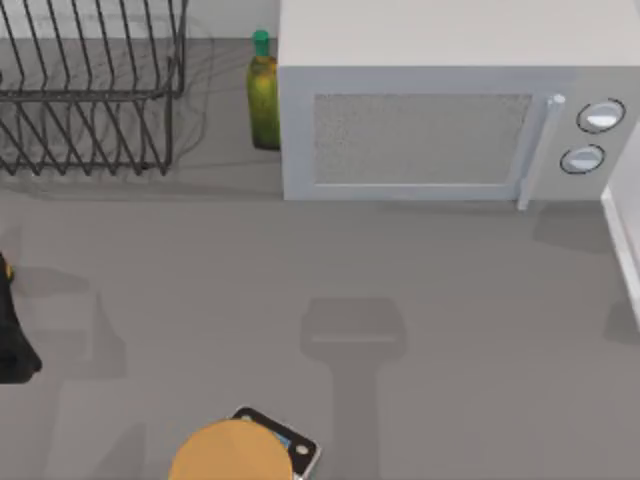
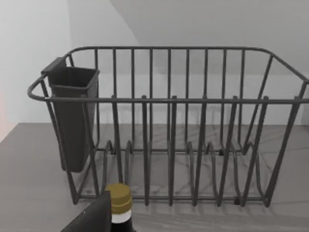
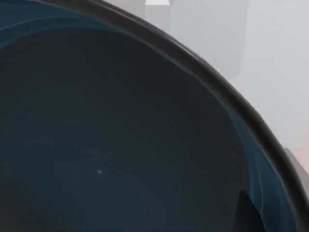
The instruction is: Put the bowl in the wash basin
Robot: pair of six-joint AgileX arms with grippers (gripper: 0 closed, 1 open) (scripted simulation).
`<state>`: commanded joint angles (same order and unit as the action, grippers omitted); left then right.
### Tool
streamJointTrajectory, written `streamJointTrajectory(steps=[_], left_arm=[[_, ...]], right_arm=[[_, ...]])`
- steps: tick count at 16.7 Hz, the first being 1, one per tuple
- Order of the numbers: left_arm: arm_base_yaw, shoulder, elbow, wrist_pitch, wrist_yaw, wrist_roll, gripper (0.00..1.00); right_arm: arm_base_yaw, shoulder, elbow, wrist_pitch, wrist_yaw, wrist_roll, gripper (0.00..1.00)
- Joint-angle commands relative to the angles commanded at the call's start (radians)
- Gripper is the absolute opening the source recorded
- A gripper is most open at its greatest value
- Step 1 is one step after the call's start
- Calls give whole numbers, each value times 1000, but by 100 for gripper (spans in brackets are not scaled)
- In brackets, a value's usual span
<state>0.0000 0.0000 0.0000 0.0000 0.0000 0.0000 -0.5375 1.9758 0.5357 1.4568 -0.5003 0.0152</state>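
The bowl is right up against the right wrist camera: a deep-blue glazed inside with a dark rim, and pale walls behind it. My right gripper is shut on the bowl, with one dark fingertip showing just inside the rim. The wash basin shows as a thin white edge strip at the table's right side, below the microwave's knobs. My left gripper is a dark part low in the left wrist view, facing the dish rack.
A grey-white microwave stands at the back, with a green bottle to its left. The black wire dish rack fills the back left. A dark gold-capped bottle stands at the left edge. An orange-tan disc lies at the front.
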Motion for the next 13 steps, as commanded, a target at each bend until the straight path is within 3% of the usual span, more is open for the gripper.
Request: streamJointTrajectory(steps=[5, 11, 13], left_arm=[[0, 0, 0, 0, 0, 0, 100], [0, 0, 0, 0, 0, 0, 100], [0, 0, 0, 0, 0, 0, 100]], right_arm=[[8, 216, -41, 251, 7, -1, 0], [10, 241, -46, 277, 8, -1, 0], [10, 241, -46, 277, 8, -1, 15]])
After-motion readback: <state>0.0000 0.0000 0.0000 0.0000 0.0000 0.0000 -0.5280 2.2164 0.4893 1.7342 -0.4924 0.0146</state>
